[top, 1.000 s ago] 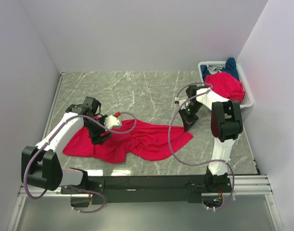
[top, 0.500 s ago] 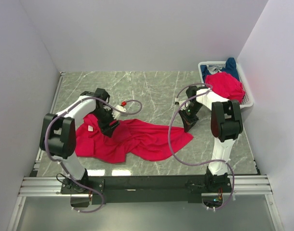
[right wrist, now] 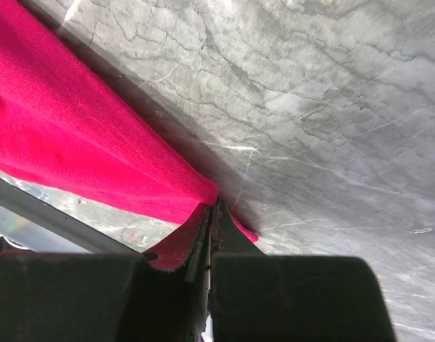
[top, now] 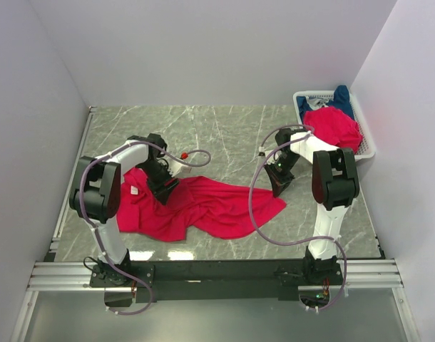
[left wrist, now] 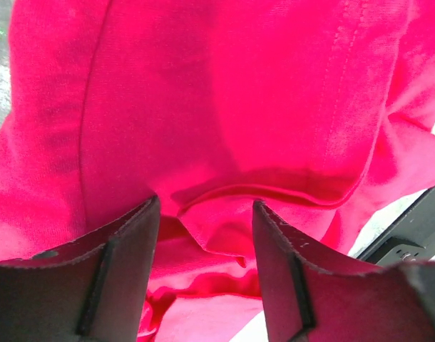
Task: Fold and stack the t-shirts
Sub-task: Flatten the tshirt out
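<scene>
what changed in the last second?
The left gripper slid away and right across the red cloth t-shirt on the table as its arm folded upright; the shirt's left edge drew inward, baring a white tag. Its fingers stand open over a fold. Unchanged: the right gripper pinching the shirt's right corner, and the white mesh basket of shirts.

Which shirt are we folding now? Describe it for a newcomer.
Start at the grey marble table, its near half. The crumpled bright red t-shirt lies spread there, its right corner pinched by the right gripper. The other red shirt sits heaped in the white mesh basket at the far right.
</scene>
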Controlling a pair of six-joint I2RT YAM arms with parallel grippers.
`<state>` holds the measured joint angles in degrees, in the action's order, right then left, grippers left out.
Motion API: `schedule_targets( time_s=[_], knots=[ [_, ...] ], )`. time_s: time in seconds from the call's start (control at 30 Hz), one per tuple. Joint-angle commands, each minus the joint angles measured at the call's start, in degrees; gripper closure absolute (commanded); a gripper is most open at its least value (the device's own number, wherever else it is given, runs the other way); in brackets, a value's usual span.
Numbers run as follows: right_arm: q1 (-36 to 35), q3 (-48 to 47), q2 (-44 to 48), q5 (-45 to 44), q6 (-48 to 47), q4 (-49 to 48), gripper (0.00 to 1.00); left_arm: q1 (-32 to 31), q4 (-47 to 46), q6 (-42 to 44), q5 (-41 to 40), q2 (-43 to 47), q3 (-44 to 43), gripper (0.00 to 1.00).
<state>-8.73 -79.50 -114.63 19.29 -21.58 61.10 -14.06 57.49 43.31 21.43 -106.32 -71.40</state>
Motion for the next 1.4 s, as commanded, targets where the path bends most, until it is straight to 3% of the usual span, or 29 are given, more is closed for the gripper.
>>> schedule_targets(
  time_s=[0.0, 0.23, 0.43, 0.5, 0.57, 0.77, 0.83, 1.2, 1.3, 1.37],
  knots=[
    [0.65, 0.05, 0.72, -0.83, -0.83, 0.6, 1.0, -0.52, -0.63, -0.95, -0.78, 0.24, -0.42, 0.41],
    [0.73, -0.04, 0.9, -0.83, -0.92, 0.6, 1.0, -0.61, 2.18, 1.16, 3.35, 2.96, -0.5, 0.6],
    [0.82, 0.84, 0.72, -1.09, -1.88, 0.95, 1.0, -0.61, 2.45, 1.07, 3.8, 4.98, -0.67, 0.85],
    [1.08, 1.37, 1.16, -1.53, -2.06, 0.6, 0.83, -0.61, 2.45, 0.9, 3.71, 5.42, -0.5, 0.99],
    [1.96, 1.81, 1.6, -1.97, -2.5, 0.6, 0.7, -0.53, 2.45, 0.99, 3.62, 5.69, -0.5, 0.99],
    [4.86, 1.63, 1.86, -3.38, -3.73, 1.56, 0.53, -0.17, 2.53, 1.08, 3.27, 6.39, -1.03, 0.99],
    [5.57, 2.25, 1.87, -3.56, -3.99, 1.74, 0.52, 0.09, 2.53, 1.16, 3.27, 6.22, -1.38, 0.99],
    [2.67, 8.57, 0.81, -2.15, -2.41, 0.6, 0.53, 0.53, 2.62, 0.46, 4.14, 6.74, -2.52, 0.99],
    [1.18, 10.15, 0.37, -2.24, -2.06, -0.28, 0.65, 0.97, 2.62, -0.42, 5.28, 7.97, -2.69, 0.99],
    [0.91, 10.16, 0.46, -2.32, -1.88, -0.72, 0.83, 1.49, 2.97, -0.94, 6.25, 8.59, -3.39, 0.99]
  ],
)
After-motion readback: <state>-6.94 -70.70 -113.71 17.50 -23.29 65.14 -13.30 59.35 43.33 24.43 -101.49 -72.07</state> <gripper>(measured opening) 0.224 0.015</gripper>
